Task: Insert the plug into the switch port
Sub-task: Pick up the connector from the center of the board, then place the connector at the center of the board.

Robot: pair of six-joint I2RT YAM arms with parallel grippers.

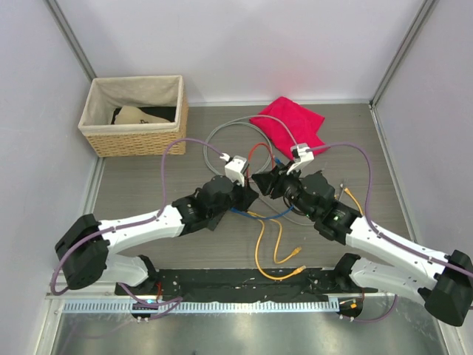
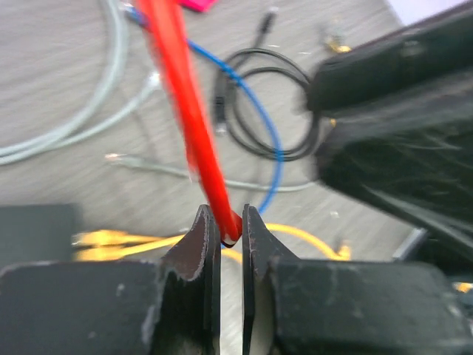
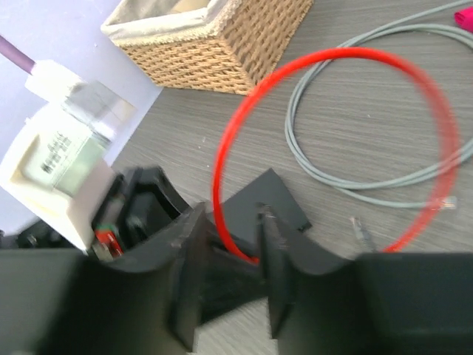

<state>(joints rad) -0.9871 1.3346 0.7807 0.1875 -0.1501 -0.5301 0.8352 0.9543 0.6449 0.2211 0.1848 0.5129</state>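
Left gripper: clenched on the red cable, which rises from the pinch point up and to the left in the left wrist view; a small white-and-black bit sits right at the pinch, too blurred to identify.
Right gripper: released, fingers standing apart; the red cable runs through the gap without being squeezed and loops away in a wide ring over the table.
Switch: flat dark slab lying on the table just beyond the right fingertips, inside the near part of the red loop; its sockets cannot be made out, and in the top view the left arm partly covers it.
Plug: a small clear connector lies against the far side of the red loop; which cable it ends cannot be told.
Grippers together: nearly tip to tip at mid-table.
Grey cable: curves beside the red loop.
Blue cable: crosses a black coiled cable.
Yellow cable: near the arm bases.
Basket: far left corner.
Red cloth: far side, behind the grippers.
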